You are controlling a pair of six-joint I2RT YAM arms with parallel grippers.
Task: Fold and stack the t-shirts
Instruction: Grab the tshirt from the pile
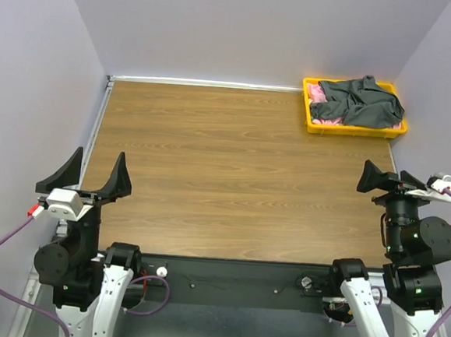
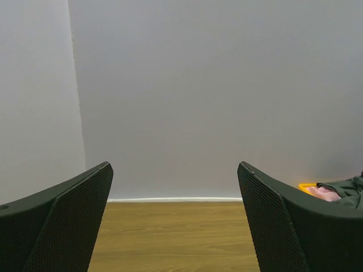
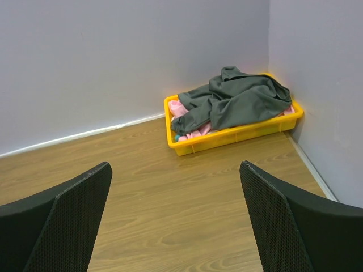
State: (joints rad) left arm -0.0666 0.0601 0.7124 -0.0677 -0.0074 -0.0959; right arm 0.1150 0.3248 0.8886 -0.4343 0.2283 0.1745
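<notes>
The dark charcoal t-shirt (image 1: 360, 101) lies crumpled in the yellow tray (image 1: 353, 132) at the table's back right corner. The light pink t-shirt (image 1: 319, 93) lies bunched under it, showing at the tray's left end. The right wrist view shows the grey shirt (image 3: 238, 102), the pink shirt (image 3: 177, 107) and the tray (image 3: 227, 137) ahead. My left gripper (image 1: 92, 175) is open and empty at the near left, far from the shirts. My right gripper (image 1: 388, 181) is open and empty at the near right, well short of the tray. The left wrist view (image 2: 174, 165) shows wide-apart jaws.
The wooden table (image 1: 233, 169) has grey walls at the back and both sides. The tray stands against the right wall. In the left wrist view the tray's corner (image 2: 306, 185) and a bit of grey shirt (image 2: 346, 190) peek out past the right finger.
</notes>
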